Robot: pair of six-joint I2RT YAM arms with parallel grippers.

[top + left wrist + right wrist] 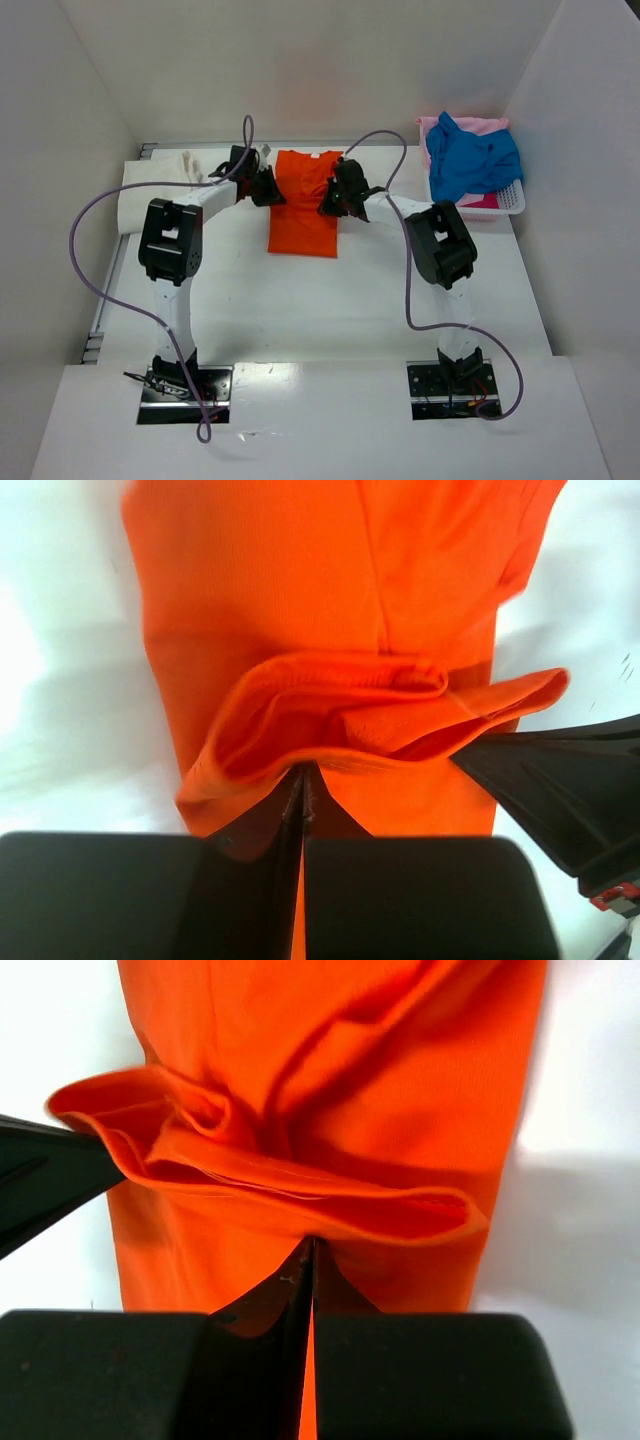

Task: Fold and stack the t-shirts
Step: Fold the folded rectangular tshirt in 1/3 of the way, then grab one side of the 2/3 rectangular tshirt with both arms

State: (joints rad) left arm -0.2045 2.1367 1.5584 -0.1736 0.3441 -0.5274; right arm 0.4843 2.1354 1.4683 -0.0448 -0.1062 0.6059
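**Orange tee pinched on both sides, a fold raised across it**

Orange tee [303,215] lies on the white table [300,300], in the middle and towards the far side, its length running away from the arm bases. From above, the left gripper [266,187] sits at the tee's left edge and the right gripper [336,196] at its right edge, facing each other across the cloth. How the jaws stand cannot be read from that height.

The wrist views supply it. In the left wrist view the left gripper's jaws are pressed together, with a ridge of orange cloth nipped at their tips. That ridge stands up off the flat part of the tee and runs across to the right gripper's black finger at the right of the view. The right wrist view mirrors this, with jaws closed on the same raised fold and the left gripper's finger coming in from the left.

Only the top view shows the rest. A cream tee [155,190] lies rumpled at the table's far left. A white basket [508,203] stands at the far right, with a blue tee [470,160] heaped over a pink tee [482,126]. Purple cables [80,250] loop from each arm. Plain white walls [300,60] enclose the table on three sides.
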